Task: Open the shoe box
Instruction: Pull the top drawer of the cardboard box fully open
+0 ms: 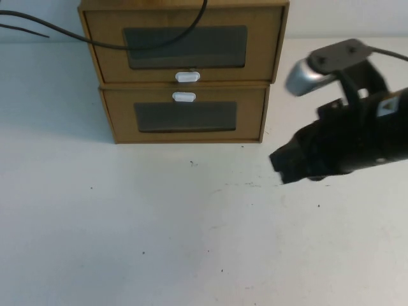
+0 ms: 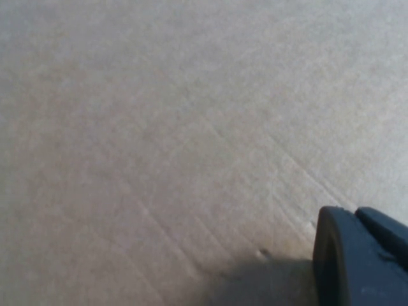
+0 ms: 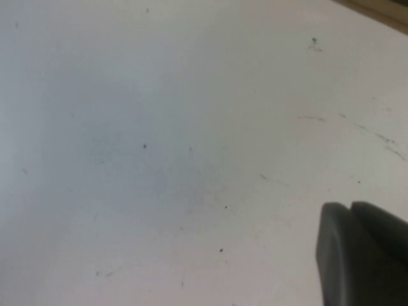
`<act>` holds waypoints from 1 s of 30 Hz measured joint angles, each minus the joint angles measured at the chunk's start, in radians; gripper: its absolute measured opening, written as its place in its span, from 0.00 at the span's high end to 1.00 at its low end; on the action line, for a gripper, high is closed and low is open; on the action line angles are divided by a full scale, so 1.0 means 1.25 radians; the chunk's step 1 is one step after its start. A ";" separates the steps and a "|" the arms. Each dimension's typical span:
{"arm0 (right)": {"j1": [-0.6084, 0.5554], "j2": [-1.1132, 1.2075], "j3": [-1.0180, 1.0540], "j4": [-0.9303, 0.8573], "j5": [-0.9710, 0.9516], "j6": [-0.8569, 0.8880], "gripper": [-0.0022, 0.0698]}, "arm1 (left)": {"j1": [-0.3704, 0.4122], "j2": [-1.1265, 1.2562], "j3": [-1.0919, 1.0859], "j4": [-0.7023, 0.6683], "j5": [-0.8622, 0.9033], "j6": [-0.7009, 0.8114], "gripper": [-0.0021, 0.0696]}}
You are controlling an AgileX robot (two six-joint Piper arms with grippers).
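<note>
We see a white table (image 1: 159, 242) filling the scene, its surface dotted with small dark specks (image 1: 193, 164), with a faint scuff (image 1: 250, 185) right of the middle. At the far left a black cable (image 1: 108, 45) comes in from the edge and curves rightward. A shorter wire (image 1: 25, 30) lies just on its near side.

Brown boxes (image 1: 185, 70) looking like matt cardboard, white tabs (image 1: 187, 77) shining as smooth plastic, white table (image 1: 159, 242) showing matt, scuffed.
</note>
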 joint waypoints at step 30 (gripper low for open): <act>0.286 0.406 -0.171 -1.595 -0.225 0.579 0.84 | 0.000 0.000 -0.004 -0.001 0.018 -0.019 0.98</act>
